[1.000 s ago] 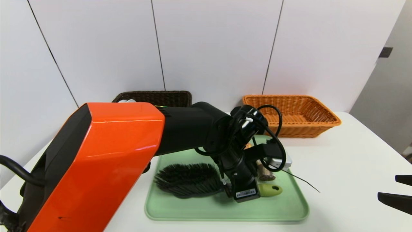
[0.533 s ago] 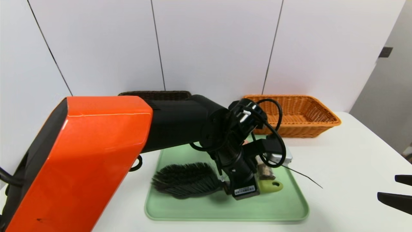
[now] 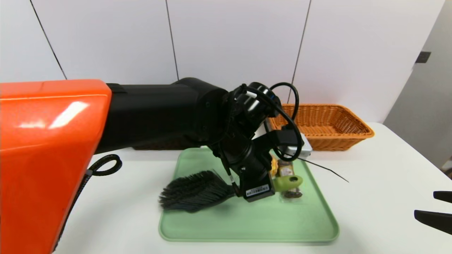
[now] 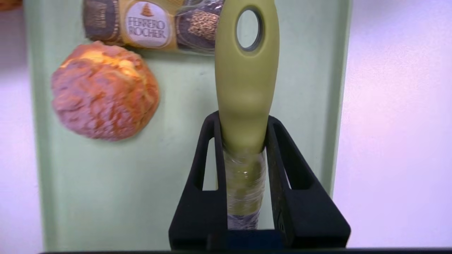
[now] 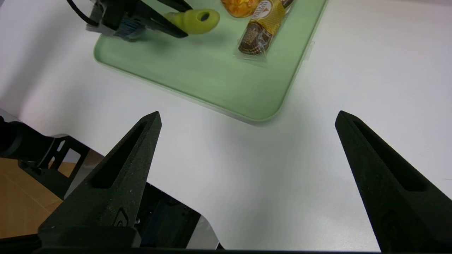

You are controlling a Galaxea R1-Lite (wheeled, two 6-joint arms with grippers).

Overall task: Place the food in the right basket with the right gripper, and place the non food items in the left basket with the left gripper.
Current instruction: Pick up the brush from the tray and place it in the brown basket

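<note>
Brush [image 3: 197,190] first: the left gripper [image 4: 243,141] has its 2 fingers clamped on the green handle, well behind the hanging hole, with the black bristles sticking out toward 9 o'clock in the head view. It looks lifted clear of the green tray [image 3: 247,225], with a shadow under the bristles.

To finish this step well, I would carry it high enough for the bristle end to clear the basket wall, keep the grip firm since the heavy head hangs far from the fingers, and release only once the whole length sits over the basket.

Behind the left arm, at about 10 o'clock from the tray, only a sliver of the dark basket [image 3: 166,144] shows; its contents cannot be seen. At 1 o'clock, the orange basket [image 3: 328,123] shows nothing inside. On the tray the bun [image 4: 104,91] and the wrapped chocolate snack [image 5: 261,28] lie touching or just beside each other.

At 4 o'clock the right gripper [image 5: 247,141] hangs over the table [image 3: 381,169], fingers wide, holding nothing.
</note>
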